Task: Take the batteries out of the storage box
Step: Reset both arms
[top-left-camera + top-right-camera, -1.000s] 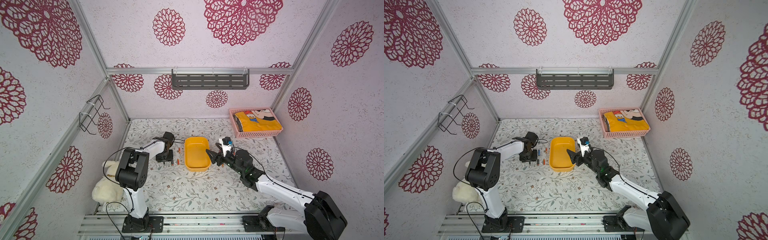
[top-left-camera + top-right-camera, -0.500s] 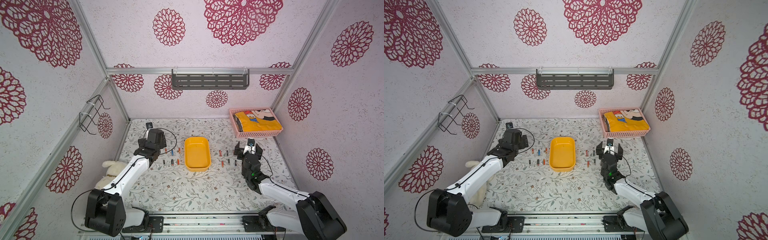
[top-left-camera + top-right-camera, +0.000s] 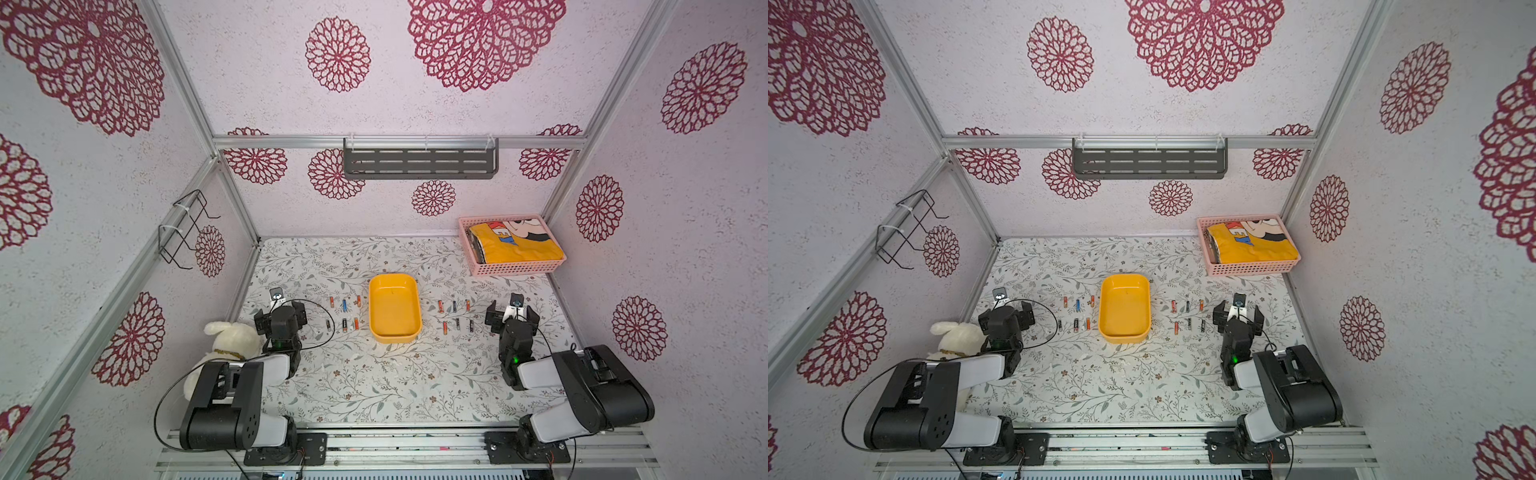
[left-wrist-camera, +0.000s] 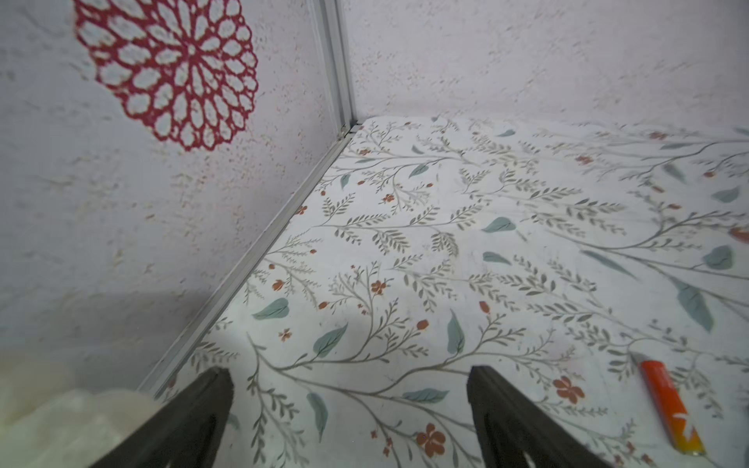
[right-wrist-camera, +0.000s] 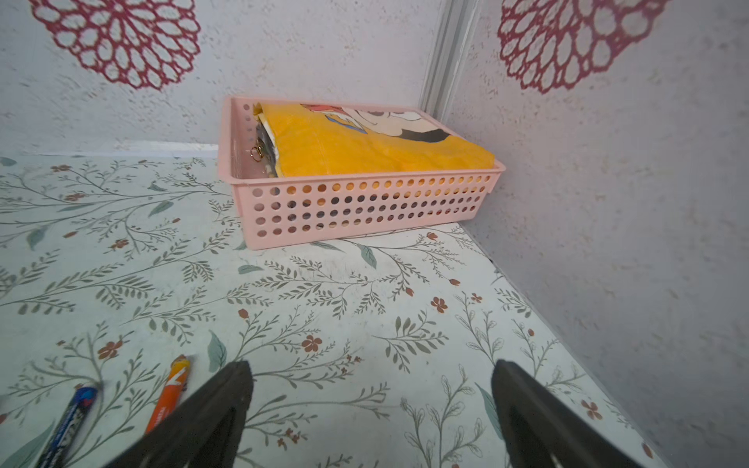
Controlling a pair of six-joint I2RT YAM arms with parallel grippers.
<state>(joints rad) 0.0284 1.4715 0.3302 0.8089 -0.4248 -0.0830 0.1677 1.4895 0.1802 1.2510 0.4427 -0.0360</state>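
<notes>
Labels on the batteries (image 3: 344,306) were too small to be read in both top views. The plush toy (image 3: 232,338) was partly hidden behind the left arm (image 3: 276,368), and was blurred and cut off in the left wrist view. In the right wrist view a blue battery (image 5: 69,421) was cut by the edge, and an orange battery (image 5: 170,395) was partly covered by a finger (image 5: 219,405). Items under the cloth (image 5: 364,146) in the basket (image 5: 364,206) were mostly hidden.

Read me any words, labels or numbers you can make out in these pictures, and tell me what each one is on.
"E": looks like a blue letter on the yellow cloth in the pink basket; nothing else legible there.
Orange battery, right wrist view: white print, too blurred to read.
Blue battery beside it: print too blurred.
Other orange battery, left wrist view: white mark, unreadable.
Box: no text seen.
</notes>
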